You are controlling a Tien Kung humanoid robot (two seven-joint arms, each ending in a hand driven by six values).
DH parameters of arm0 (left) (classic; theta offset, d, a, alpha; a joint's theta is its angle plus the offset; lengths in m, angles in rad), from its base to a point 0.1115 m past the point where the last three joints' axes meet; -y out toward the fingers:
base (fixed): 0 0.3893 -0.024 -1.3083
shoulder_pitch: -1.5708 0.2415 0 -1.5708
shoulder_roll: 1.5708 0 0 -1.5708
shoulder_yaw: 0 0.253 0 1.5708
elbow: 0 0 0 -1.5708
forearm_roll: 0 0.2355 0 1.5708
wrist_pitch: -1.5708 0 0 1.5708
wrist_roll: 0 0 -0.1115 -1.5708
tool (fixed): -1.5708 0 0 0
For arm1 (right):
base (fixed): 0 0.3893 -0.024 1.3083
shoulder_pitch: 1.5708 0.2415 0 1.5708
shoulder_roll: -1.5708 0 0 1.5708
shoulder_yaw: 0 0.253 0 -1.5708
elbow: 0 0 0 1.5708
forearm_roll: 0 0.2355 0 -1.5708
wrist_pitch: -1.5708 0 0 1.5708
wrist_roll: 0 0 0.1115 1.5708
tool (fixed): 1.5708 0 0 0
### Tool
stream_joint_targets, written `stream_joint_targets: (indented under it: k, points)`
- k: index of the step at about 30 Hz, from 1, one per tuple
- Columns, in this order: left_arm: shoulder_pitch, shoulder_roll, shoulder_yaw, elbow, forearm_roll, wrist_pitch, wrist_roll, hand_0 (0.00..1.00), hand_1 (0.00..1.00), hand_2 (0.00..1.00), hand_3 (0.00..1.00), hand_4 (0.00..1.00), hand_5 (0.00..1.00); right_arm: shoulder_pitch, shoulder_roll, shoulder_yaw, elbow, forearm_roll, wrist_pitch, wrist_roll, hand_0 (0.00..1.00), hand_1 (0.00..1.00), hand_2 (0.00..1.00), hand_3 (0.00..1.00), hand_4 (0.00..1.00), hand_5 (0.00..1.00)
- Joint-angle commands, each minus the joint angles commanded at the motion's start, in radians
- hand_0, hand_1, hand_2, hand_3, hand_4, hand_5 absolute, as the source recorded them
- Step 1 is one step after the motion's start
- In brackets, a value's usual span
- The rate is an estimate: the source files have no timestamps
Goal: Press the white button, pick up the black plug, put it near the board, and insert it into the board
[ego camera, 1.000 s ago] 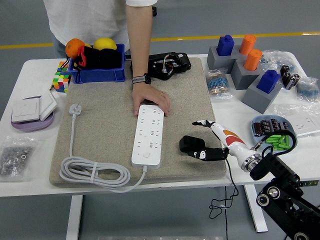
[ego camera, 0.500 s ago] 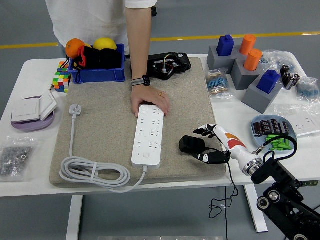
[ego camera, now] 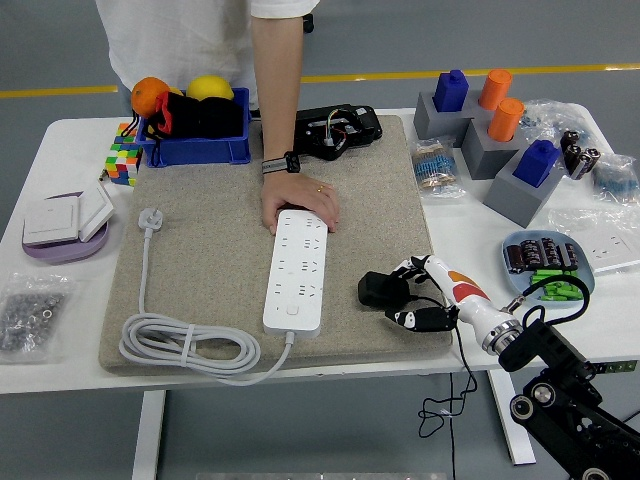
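While closing around the chunky black plug [ego camera: 381,290] on the beige felt mat [ego camera: 200,270], just right of the long white power strip [ego camera: 297,271], right robot hand [ego camera: 418,295] with fingers curled at its sides, grip not yet plainly firm. Pick-up stage by the look of it, placing and inserting still ahead; strip steadied at its far end by a person's hand [ego camera: 298,198]. Blue bin [ego camera: 195,148] with orange and yellow fruit at back left, blue dish [ego camera: 518,243] of green pieces and dark cylinders at right.

Matt felt mat [ego camera: 210,250], glossy plastic board [ego camera: 298,270]
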Motion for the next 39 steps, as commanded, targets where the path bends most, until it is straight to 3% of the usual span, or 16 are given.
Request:
stream_joint_targets:
  k: [16, 17, 22, 23, 28, 29, 39]
  points:
    - [-0.002, -0.002, 0.001, 0.0, -0.006, 0.001, 0.0, 0.626, 0.629, 0.632, 0.684, 0.534, 0.371, 0.011, 0.002, -0.023, -0.032, 0.001, -0.037, 0.041, 0.63, 0.653, 0.64, 0.476, 0.854, 0.074]
    - [-0.003, -0.002, 0.005, 0.0, -0.01, 0.001, 0.0, 0.626, 0.629, 0.633, 0.684, 0.535, 0.372, 0.012, 0.002, -0.027, -0.033, 0.002, -0.039, 0.046, 0.556, 0.571, 0.587, 0.469, 0.841, 0.018]
    - [-0.007, 0.002, 0.001, 0.0, -0.009, 0.002, 0.001, 0.626, 0.629, 0.633, 0.684, 0.535, 0.372, 0.02, -0.004, -0.038, -0.034, 0.009, -0.046, 0.064, 0.556, 0.571, 0.587, 0.469, 0.841, 0.018]
    - [-0.006, 0.004, 0.003, 0.0, -0.013, 0.002, 0.0, 0.626, 0.63, 0.634, 0.684, 0.535, 0.372, 0.02, -0.004, -0.038, -0.033, 0.013, -0.048, 0.068, 0.493, 0.509, 0.531, 0.465, 0.826, 0.002]
    - [0.002, 0.005, -0.015, 0.0, 0.008, 0.002, 0.0, 0.626, 0.63, 0.634, 0.684, 0.535, 0.372, 0.013, 0.003, -0.025, -0.027, 0.021, -0.053, 0.078, 0.493, 0.509, 0.531, 0.465, 0.826, 0.002]
    - [0.003, 0.005, -0.014, 0.0, 0.008, 0.001, 0.001, 0.626, 0.63, 0.634, 0.684, 0.535, 0.372, 0.013, 0.003, -0.024, -0.026, 0.023, -0.053, 0.078, 0.496, 0.453, 0.457, 0.448, 0.782, 0.002]
    - [0.004, -0.002, -0.005, 0.0, -0.002, -0.001, 0.005, 0.626, 0.63, 0.633, 0.685, 0.535, 0.372, 0.016, -0.002, -0.017, -0.002, 0.038, -0.057, 0.078, 0.485, 0.435, 0.45, 0.465, 0.769, 0.002]
